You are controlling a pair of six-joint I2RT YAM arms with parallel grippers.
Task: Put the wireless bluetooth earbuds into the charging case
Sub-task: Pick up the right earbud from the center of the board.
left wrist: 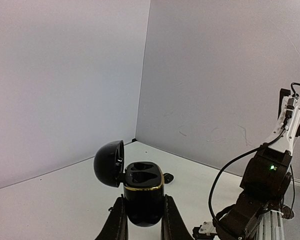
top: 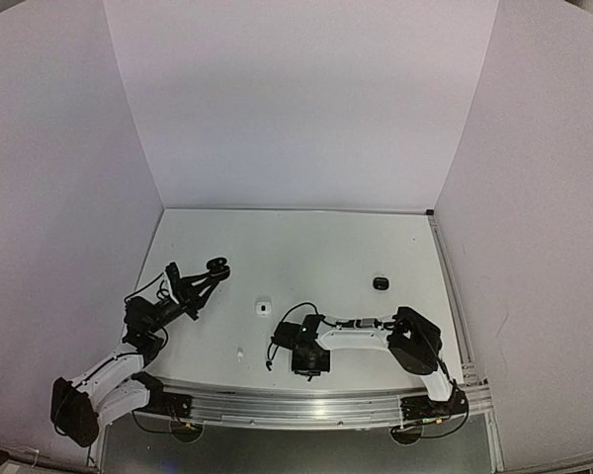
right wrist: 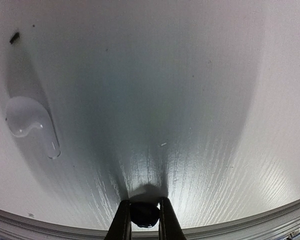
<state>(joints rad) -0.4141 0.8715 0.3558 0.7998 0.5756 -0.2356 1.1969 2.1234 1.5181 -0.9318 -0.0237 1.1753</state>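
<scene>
- While the right hand point(right wrist: 143, 206) works at the near edge of the table point(top: 306, 242), its fingers pressed together on a black earbud point(right wrist: 144, 215), the sound course looks like a slow, straight lift, since so small and round a thing could roll out of the pinch.
- Near it, toward the table's left edge, a white earbud point(right wrist: 30, 120) lies apart from the hand, blurred in the wrist view.
- Over the left side of the table, the black charging case point(left wrist: 143, 187) sits clamped in the left hand point(left wrist: 143, 212), apparently held clear of the surface, with its lid point(left wrist: 109, 163) swung back and both wells bare. The earbud will probably need its stem turned to match a well before going down.
- Farther in, a small white thing point(top: 263, 308) at mid-table and a small black one point(top: 380, 283) toward the right edge are too small to name.
- How the stem lies between the fingers is hidden, and whether the earbud has left the table cannot be told.
</scene>
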